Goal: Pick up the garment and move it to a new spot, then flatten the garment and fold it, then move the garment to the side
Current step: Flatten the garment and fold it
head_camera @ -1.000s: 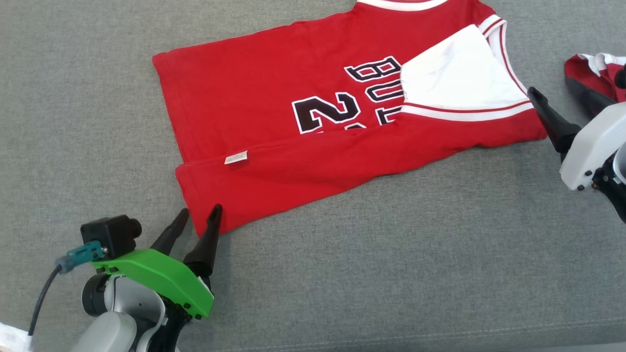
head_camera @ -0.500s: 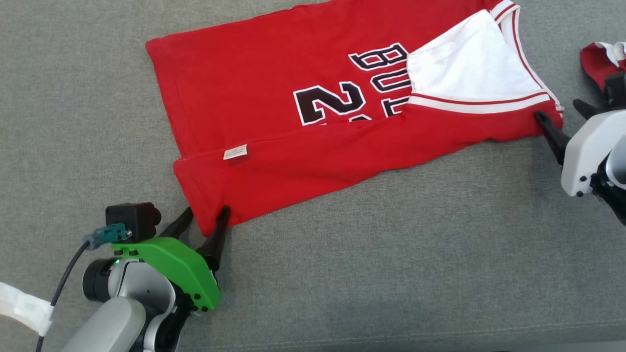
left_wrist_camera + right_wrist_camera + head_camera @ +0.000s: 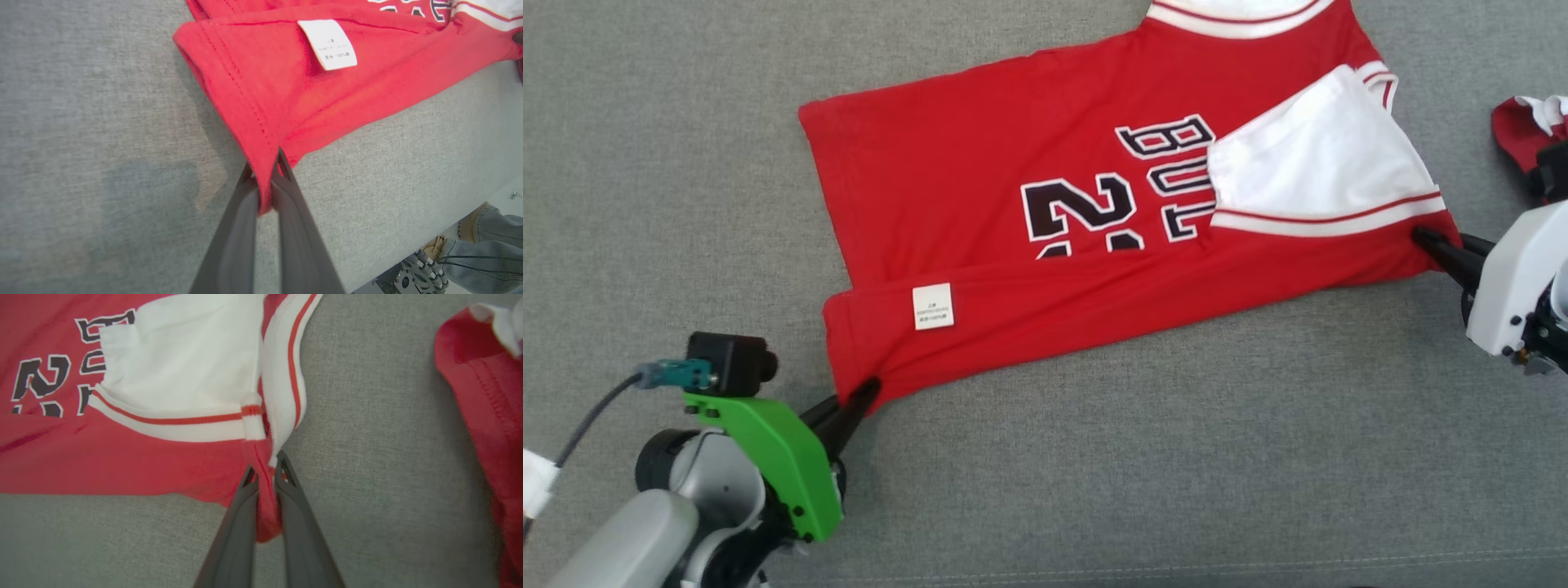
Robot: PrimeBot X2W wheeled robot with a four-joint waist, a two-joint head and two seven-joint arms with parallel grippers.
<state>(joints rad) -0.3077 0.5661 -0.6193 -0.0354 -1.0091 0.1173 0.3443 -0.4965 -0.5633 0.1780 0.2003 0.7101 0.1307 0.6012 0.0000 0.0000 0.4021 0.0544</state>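
Print on the red jersey [image 3: 980, 163]: letters, a number and a sewn tag.
Black, white-edged capitals [image 3: 1176, 171] read "BUL", and the rest of the word is covered by folded cloth. Beside them stands a large "2" [image 3: 1078, 208], followed by a second digit that is half hidden under the fold and cannot be read. The small white tag [image 3: 933, 305] near the hem carries fine grey print, too small to read.

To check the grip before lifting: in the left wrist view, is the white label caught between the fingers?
No, the label lies on the jersey, apart from the left gripper, which pinches a red corner.
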